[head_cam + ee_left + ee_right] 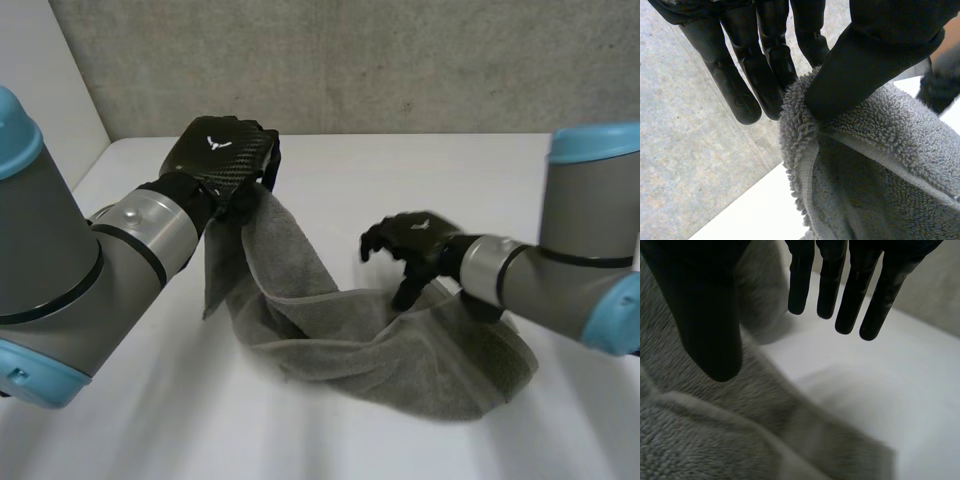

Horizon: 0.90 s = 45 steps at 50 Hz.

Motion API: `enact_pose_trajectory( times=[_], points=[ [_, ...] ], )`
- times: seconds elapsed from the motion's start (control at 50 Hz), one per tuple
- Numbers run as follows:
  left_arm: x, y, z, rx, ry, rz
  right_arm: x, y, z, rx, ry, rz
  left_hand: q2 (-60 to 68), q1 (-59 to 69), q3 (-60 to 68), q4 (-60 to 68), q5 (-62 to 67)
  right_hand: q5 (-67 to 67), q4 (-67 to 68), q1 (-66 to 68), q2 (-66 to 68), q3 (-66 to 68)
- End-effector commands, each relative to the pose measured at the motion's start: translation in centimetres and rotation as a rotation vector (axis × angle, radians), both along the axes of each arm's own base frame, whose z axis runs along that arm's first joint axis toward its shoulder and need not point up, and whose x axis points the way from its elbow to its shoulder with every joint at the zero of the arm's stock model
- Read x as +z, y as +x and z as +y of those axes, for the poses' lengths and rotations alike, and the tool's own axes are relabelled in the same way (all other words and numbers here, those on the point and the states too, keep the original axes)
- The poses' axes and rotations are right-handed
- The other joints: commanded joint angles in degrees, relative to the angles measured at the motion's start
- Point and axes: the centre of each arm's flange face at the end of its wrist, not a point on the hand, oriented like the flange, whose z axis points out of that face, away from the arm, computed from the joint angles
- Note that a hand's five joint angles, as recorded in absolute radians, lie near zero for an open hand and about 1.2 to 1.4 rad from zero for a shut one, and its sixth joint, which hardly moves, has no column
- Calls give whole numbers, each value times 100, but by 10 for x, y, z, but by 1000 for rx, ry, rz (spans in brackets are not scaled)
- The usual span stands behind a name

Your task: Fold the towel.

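A grey towel [330, 335] lies crumpled across the white table [330, 165], one end lifted at the left. My left hand [222, 160] holds that raised end up; in the left wrist view its thumb [875, 55] pinches the towel's corner [800, 115] against its fingers [762, 75]. My right hand [415, 245] hovers just above the towel's right part, fingers spread and hanging down. In the right wrist view its fingers [850, 285] and thumb [705, 315] are apart with nothing between them, and the towel [700, 430] lies under the palm.
A grey concrete wall [340, 65] runs behind the table. Bare tabletop [420, 170] stretches beyond both hands and in front of the towel.
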Motion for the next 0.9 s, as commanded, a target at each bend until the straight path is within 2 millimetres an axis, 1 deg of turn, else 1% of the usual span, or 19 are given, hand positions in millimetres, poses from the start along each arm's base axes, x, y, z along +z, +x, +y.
enact_pose_trajectory(
  times=[0.02,0.18,0.22,0.24,0.28,0.3,0.32,0.34,0.36,0.38,0.4,0.44,0.48,0.58,0.68,0.78,0.82,0.88,0.9],
  points=[
    [0,2,-1,6,-1,0,-36,17,1,62,86,28,1040,1242,1045,1033,1111,-40,-24,316,-42,-29],
    [-1,4,-4,12,2,-4,-55,27,-12,41,88,43,1040,1242,1045,1033,1111,1272,1288,1627,1269,1283],
    [0,5,-8,21,-6,-2,-45,30,-21,14,29,35,1040,1242,1045,1033,1111,5050,5066,5405,5047,5061],
    [0,5,-8,22,-6,-2,-45,30,-21,14,29,35,1040,1242,1045,1033,1111,5068,5083,5423,5065,5079],
    [2,8,-17,41,-23,-3,-1,31,-40,-70,-133,-10,1040,1242,1045,1033,1111,5068,5083,5423,5065,5079],
    [2,8,-17,41,-24,-3,-1,31,-40,-71,-134,-10,1040,1242,1045,1033,1111,5068,5083,5423,5065,5079],
    [9,8,-25,55,-49,11,37,28,-50,-143,-278,-63,1040,1242,1045,1033,1111,5068,5083,5423,5065,5079],
    [9,8,-25,55,-49,11,37,28,-50,-143,-280,-63,1040,1242,1045,1033,1111,5068,5083,5423,5065,5079],
    [17,8,-35,71,-80,32,78,21,-58,-227,-448,-139,1040,1242,1045,1033,1111,5068,5083,5423,5065,5079],
    [26,8,-44,86,-114,53,115,15,-60,-294,-607,-224,1040,1242,1045,1033,1111,5068,5083,5423,5065,5079],
    [27,8,-44,86,-115,53,116,15,-60,-295,-609,-225,1040,1242,1045,1033,1111,5068,5083,5423,5065,5079],
    [50,11,-59,125,-197,98,172,5,-48,-353,-849,-368,1040,1242,1045,1033,1111,5068,5083,5423,5065,5079],
    [64,16,-66,158,-248,127,184,2,-39,-341,-895,-392,1040,1242,1045,1033,1111,5068,5083,5423,5065,5079],
    [93,22,-78,207,-365,192,175,5,-25,-294,-884,-355,1040,1242,1045,1033,1111,5068,5083,5423,5065,5079],
    [84,22,-76,203,-351,181,151,2,-15,-283,-861,-271,1040,1242,1045,1033,1111,5068,5083,5423,5065,5079],
    [40,24,-70,199,-234,115,117,-6,-9,-260,-836,-144,1040,1242,1045,1033,1111,5068,5083,5423,5065,5079],
    [3,28,-62,198,-139,60,92,-9,-5,-250,-772,-88,1040,1242,1045,1033,1111,5068,5083,5423,5065,5079],
    [-16,31,-59,197,-89,32,75,-9,-4,-237,-726,-59,1040,1242,1045,1033,1111,5068,5083,5423,5065,5079],
    [-36,32,-53,186,-39,3,49,-8,-4,-216,-656,-19,1040,1242,1045,1033,1111,5068,5083,5423,5065,5079]
  ],
)
